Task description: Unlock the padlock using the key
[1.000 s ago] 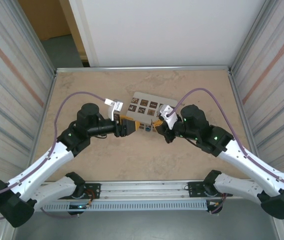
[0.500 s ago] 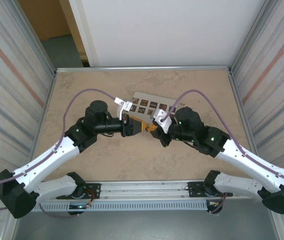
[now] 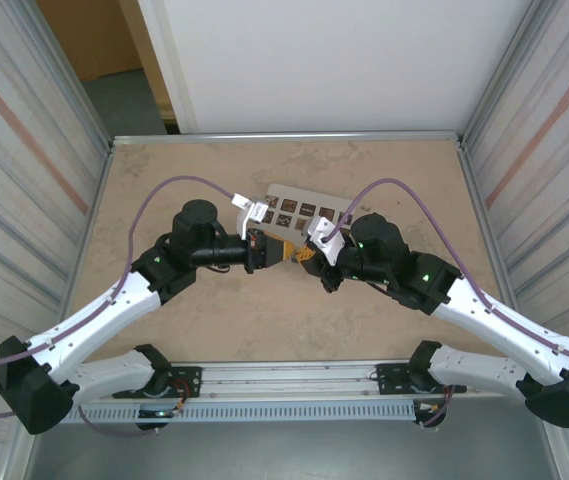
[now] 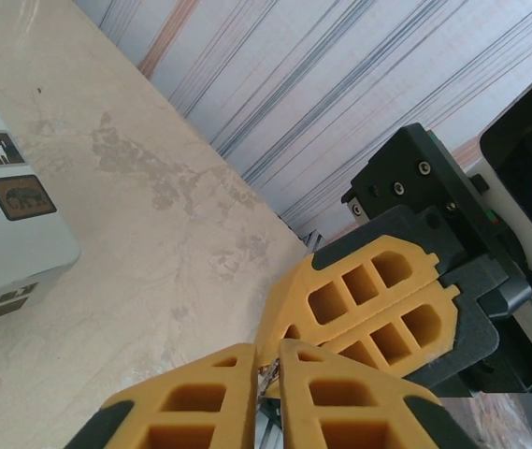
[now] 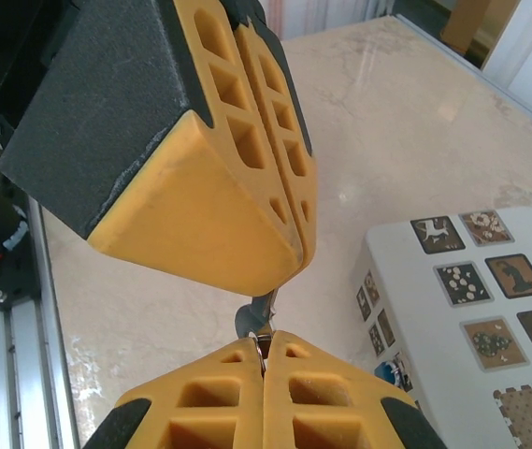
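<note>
A small silver key (image 5: 258, 318) hangs in the air between my two grippers, well above the table. My right gripper (image 5: 264, 341) is shut on its holed head. My left gripper (image 4: 267, 363) is shut on the other end, a thin strip of metal (image 4: 267, 383) showing between its yellow pads. In the top view the left gripper (image 3: 286, 252) and right gripper (image 3: 310, 256) meet tip to tip in front of a grey box. A small blue picture is on the box's side; it is not the padlock.
The grey box (image 3: 299, 208) with picture tiles on top sits just behind the grippers, also seen as the box (image 5: 471, 299) at the right of the right wrist view. Pale striped walls flank the beige table (image 3: 214, 320) on both sides.
The left arm moved right and the right gripper left until the tips met. The left jaws then closed onto the key's free end. The right gripper stayed shut.
</note>
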Robot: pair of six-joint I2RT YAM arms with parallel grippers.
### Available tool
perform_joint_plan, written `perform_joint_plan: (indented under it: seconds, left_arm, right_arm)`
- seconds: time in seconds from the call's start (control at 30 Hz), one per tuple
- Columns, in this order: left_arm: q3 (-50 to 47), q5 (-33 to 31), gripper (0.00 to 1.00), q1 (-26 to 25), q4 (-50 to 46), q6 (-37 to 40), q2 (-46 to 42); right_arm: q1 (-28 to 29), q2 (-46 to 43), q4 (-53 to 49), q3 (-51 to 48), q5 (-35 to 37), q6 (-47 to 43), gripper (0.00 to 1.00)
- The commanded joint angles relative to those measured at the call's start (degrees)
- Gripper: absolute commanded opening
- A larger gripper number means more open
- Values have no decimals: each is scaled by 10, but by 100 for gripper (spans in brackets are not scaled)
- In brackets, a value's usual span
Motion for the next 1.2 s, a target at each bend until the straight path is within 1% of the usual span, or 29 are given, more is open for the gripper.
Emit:
perform_joint_plan:
  seconds: [0.0, 0.2, 0.33, 0.47, 0.57, 0.63, 0.67, 0.73, 0.77, 0.83, 0.9, 0.93, 1.0, 1.07, 1.17]
  left_arm:
    - [21, 10, 11, -4, 14, 9, 0]
    - [21, 9, 10, -4, 16, 9, 2]
    - [19, 8, 13, -5, 21, 7, 4]
    - [19, 10, 8, -5, 21, 6, 4]
    - [19, 8, 1, -5, 20, 7, 4]
    - [18, 2, 0, -5, 20, 9, 1]
    - [16, -2, 0, -5, 21, 9, -2]
    - [11, -10, 0, -5, 28, 8, -9]
    - [8, -16, 0, -5, 31, 8, -13]
    - [5, -28, 0, -5, 34, 9, -23]
    - [2, -40, 0, -5, 34, 12, -35]
    - [0, -45, 0, -5, 36, 12, -40]
    - [-6, -53, 0, -5, 45, 14, -53]
    - [-10, -61, 0, -5, 51, 14, -62]
    - [-12, -63, 0, -5, 59, 12, -70]
  right_arm:
    - [6, 1, 13, 21, 4, -4, 0]
    - [6, 2, 14, 24, 0, -4, 0]
    - [7, 2, 17, 24, -2, -3, 0]
    - [7, 9, 20, 23, -2, 0, 0]
    - [7, 16, 22, 21, -1, 5, 0]
    - [6, 13, 27, 19, -1, 9, 0]
    - [5, 9, 30, 16, 1, 12, 2]
    - [-2, 8, 39, 9, -5, 23, 9]
    - [-12, -8, 47, 5, -16, 35, 14]
    - [-43, -24, 74, -8, -62, 70, 21]
    - [-88, -41, 123, -30, -131, 123, 32]
    - [-106, -47, 148, -40, -158, 148, 35]
    - [-140, -56, 194, -56, -203, 199, 38]
    - [-161, -58, 231, -66, -238, 241, 40]
    - [-171, -46, 292, -77, -281, 300, 44]
